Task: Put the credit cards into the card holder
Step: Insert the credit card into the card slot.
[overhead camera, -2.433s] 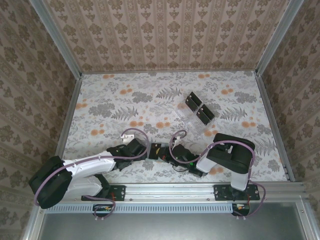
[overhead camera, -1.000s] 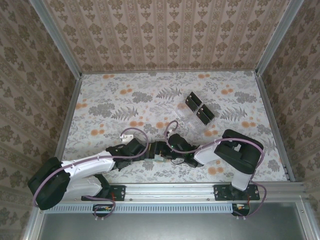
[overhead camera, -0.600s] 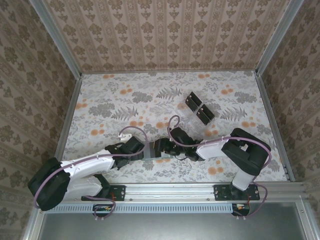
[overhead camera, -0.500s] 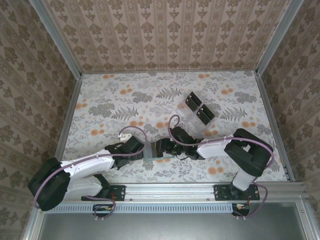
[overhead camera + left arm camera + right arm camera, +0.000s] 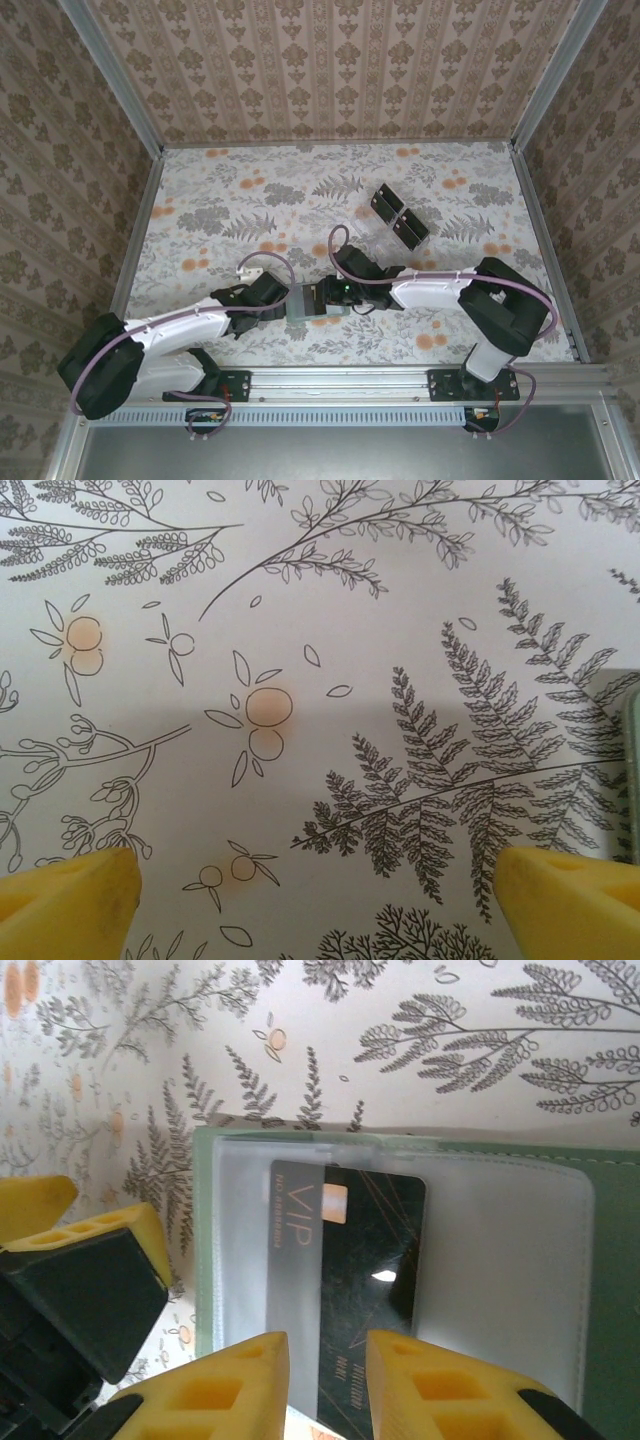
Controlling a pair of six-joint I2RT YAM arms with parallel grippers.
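Card holder (image 5: 520, 1220) lies open on bench (image 5: 220, 200), front centre; one credit card (image 5: 350, 1260) seemingly partway into its clear slot; right fingers (image 5: 240, 1380) narrowed over it, grip uncertain; left fingers (image 5: 70, 895) wide, empty; remaining cards (image 5: 398, 217) wait in clear tray (image 5: 375, 238).

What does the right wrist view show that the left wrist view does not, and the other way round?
Right wrist view: the open holder, a black VIP card at its clear pocket, and the right gripper, jaws a little apart, over the card's near end. Left wrist view: a close look at the cloth between the left gripper's wide-open jaws. Both: the left gripper's fingers, the floral cloth with its orange prints, and the holder's green edge, a mere sliver at the right border of the left wrist view.
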